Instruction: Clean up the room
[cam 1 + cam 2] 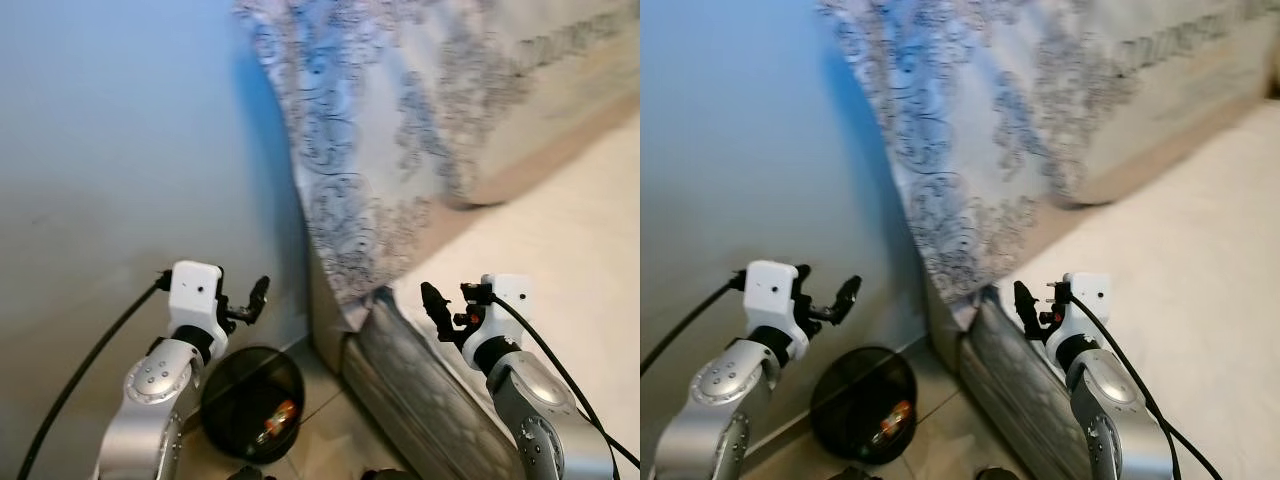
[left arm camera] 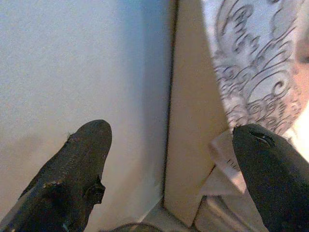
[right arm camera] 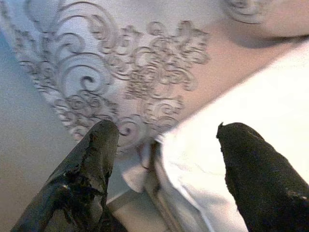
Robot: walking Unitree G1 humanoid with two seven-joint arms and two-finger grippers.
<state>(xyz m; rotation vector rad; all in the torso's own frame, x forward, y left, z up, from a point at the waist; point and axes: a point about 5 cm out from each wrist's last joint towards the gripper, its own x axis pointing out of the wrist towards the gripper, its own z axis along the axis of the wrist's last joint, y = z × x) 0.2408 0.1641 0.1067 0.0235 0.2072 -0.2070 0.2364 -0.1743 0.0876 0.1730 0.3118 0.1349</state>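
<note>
Bin (image 1: 252, 402) sits below my wide-open, empty left gripper (image 1: 243, 303); what looks like litter could spill if nudged.

Bin (image 1: 250, 400): black, round, rim partly hidden behind the left arm; contents too small to identify beyond an orange-red item (image 1: 280, 415). Patterned cover (image 1: 380, 150): cut off at the top edge. Two dark shapes at the bottom edge, cut off, unidentifiable.

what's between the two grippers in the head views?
In the left eye view, the corner of the bed and the hanging end of the patterned cover lie between the left gripper and right gripper; both are open and empty.
</note>
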